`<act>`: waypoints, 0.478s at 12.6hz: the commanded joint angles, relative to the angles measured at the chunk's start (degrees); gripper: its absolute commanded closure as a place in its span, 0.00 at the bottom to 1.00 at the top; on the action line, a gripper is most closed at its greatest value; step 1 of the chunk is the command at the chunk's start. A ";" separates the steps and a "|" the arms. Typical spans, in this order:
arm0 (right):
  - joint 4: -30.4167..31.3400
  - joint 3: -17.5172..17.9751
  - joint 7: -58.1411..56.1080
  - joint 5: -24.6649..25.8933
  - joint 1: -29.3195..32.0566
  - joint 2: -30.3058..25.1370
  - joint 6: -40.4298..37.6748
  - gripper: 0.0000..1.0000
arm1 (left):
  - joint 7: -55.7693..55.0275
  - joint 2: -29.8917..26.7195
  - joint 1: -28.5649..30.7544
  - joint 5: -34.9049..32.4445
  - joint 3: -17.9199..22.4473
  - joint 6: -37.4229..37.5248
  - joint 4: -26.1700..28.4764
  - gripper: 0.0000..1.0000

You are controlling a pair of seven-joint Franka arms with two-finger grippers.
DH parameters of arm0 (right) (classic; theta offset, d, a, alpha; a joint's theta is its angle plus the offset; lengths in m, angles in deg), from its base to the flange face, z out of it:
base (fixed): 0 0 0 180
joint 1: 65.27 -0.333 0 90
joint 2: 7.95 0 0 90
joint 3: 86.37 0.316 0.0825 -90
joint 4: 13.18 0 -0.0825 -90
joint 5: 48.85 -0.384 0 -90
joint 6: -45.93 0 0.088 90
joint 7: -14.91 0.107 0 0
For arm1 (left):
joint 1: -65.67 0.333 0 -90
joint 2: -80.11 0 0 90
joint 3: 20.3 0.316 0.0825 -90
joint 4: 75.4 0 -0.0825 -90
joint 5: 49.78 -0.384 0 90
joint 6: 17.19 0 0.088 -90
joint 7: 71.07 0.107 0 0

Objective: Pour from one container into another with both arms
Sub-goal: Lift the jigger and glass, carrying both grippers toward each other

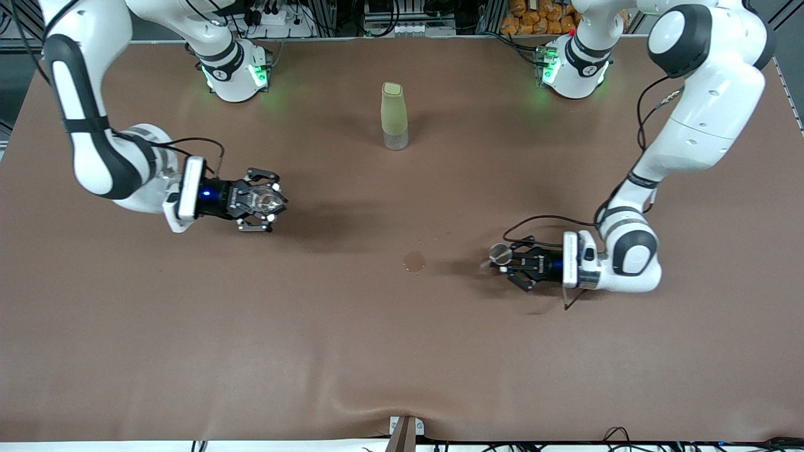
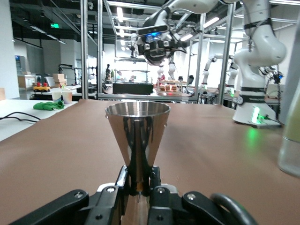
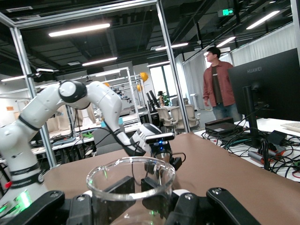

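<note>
The right arm reaches in from its end of the table, and my right gripper [image 1: 271, 202] is shut on the tiny clear glass cup [image 1: 264, 201]. The right wrist view shows the cup [image 3: 131, 180] upright, its rim uppermost, with the fingers [image 3: 119, 187] on its wall. My left gripper [image 1: 504, 261] is shut on the narrow waist of the small steel jigger [image 1: 500, 252], low over the table toward the left arm's end. In the left wrist view the jigger [image 2: 137, 131] stands upright with its open cone up, above the pads [image 2: 123, 180]. The two grippers are well apart.
A tall olive-green bottle [image 1: 394, 116] with a clear base stands mid-table, farther from the front camera than both grippers. A small wet stain [image 1: 414, 260] marks the brown table cover [image 1: 352, 351] between the grippers. The arm bases [image 1: 235, 72] stand along the top edge.
</note>
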 commanded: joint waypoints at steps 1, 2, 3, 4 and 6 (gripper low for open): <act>1.46 -0.53 0.84 -7.36 -6.00 -1.57 5.05 1.00 | -0.55 -1.16 -4.10 4.03 0.73 -3.39 0.36 1.00; 1.46 -0.53 0.84 -9.74 -8.19 -1.57 6.90 1.00 | -0.90 -1.07 -5.15 3.52 0.73 -4.62 0.10 1.00; 1.38 -0.53 0.84 -11.59 -9.87 -1.57 8.57 1.00 | -0.82 -0.72 -6.64 3.34 0.73 -5.16 -1.21 1.00; 1.11 -0.53 0.75 -12.91 -11.36 -1.40 9.72 1.00 | -0.82 -0.63 -8.14 3.34 1.25 -5.51 -1.83 1.00; 0.94 -0.53 -0.03 -16.51 -14.44 -1.05 11.04 1.00 | -0.38 -0.81 -9.38 3.42 1.26 -8.05 -1.84 1.00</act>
